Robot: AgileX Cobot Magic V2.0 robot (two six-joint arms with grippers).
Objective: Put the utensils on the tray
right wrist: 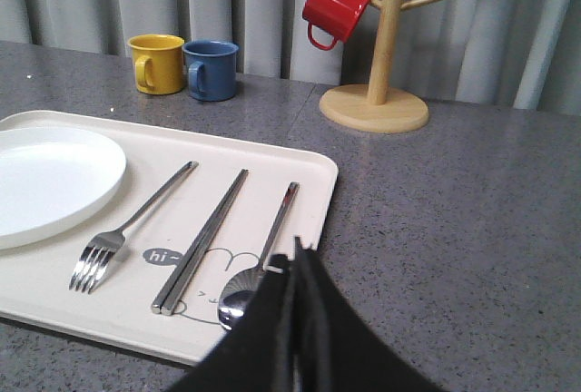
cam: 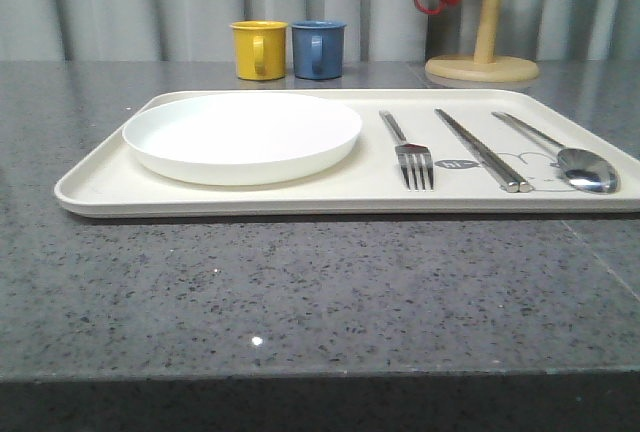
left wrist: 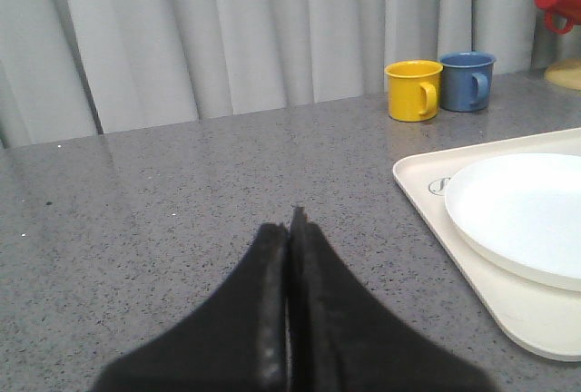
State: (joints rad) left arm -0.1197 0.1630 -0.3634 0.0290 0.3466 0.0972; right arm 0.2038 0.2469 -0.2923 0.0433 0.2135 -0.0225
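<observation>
The plate (cam: 242, 136), fork (cam: 410, 150), chopsticks (cam: 482, 149) and spoon (cam: 562, 154) are all seen lying on the tray (cam: 100, 184), the three long pieces side by side with their handles pointing away from the robot, so the task is judged done. The right tool (right wrist: 297, 256) is pressed together and empty, just at the spoon's bowl, and is the nearer one to the cutlery. The left tool (left wrist: 290, 229), likewise pressed together and empty, is held over the bare table (left wrist: 182, 192), with the tray and plate lying off toward the robot's right.

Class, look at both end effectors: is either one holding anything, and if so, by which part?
Nothing is held. The left end effector and right end effector are both shut on nothing; the shiny metal fork, chopsticks and spoon lie on the cream rectangular tray.
</observation>
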